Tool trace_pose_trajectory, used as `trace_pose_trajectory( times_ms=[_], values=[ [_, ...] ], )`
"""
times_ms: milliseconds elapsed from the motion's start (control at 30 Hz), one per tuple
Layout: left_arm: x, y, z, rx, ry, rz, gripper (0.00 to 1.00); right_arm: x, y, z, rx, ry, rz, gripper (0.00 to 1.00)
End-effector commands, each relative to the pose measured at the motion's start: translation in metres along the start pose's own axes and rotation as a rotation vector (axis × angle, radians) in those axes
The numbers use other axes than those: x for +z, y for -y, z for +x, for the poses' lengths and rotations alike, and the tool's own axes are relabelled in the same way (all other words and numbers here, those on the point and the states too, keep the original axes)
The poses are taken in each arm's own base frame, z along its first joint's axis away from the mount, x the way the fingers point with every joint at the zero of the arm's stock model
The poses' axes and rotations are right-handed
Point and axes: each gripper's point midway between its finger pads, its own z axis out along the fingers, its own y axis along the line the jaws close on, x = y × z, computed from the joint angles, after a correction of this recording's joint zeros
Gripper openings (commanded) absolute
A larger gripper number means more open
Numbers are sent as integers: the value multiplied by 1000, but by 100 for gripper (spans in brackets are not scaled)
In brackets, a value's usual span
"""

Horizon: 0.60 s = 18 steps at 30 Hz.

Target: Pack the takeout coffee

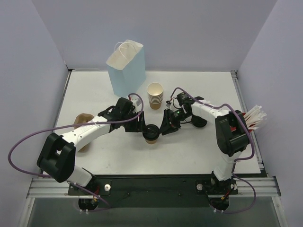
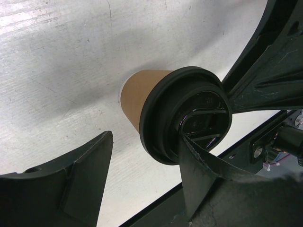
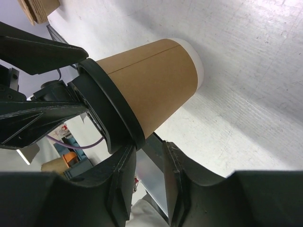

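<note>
The takeout coffee, a tan paper cup with a black lid, stands on the table between my two grippers. In the left wrist view the cup and its lid lie between my part-open left gripper, and one finger reaches over the lid's top. In the right wrist view the cup is just ahead of my right gripper. Its jaws stand a narrow gap apart with nothing between them, and one finger touches the lid's rim. From above, the left gripper and the right gripper flank the cup.
A light blue paper bag stands open at the back. A stack of lidless tan cups stands behind the coffee. A brown cardboard piece lies at the left, and white sticks at the right edge.
</note>
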Motion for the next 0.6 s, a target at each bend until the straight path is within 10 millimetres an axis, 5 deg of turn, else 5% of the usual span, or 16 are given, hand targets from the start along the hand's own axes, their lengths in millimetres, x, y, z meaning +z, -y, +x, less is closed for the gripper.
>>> trace_pose_trajectory(
  times_ms=[0,167,367,533,567],
  values=[
    [10,-39,30,-33,-64,-151,66,13,49,1,56,18,203,27],
    [11,-54,41,-56,-70,-212,66,18,83,19,119,16,337,24],
    [11,-60,54,-91,-70,-220,66,18,98,26,154,30,413,24],
    [-4,-31,16,-66,2,-145,66,-12,42,-14,48,120,343,29],
    [-14,-12,-15,-41,65,-114,66,-20,31,-23,37,137,324,30]
  ],
)
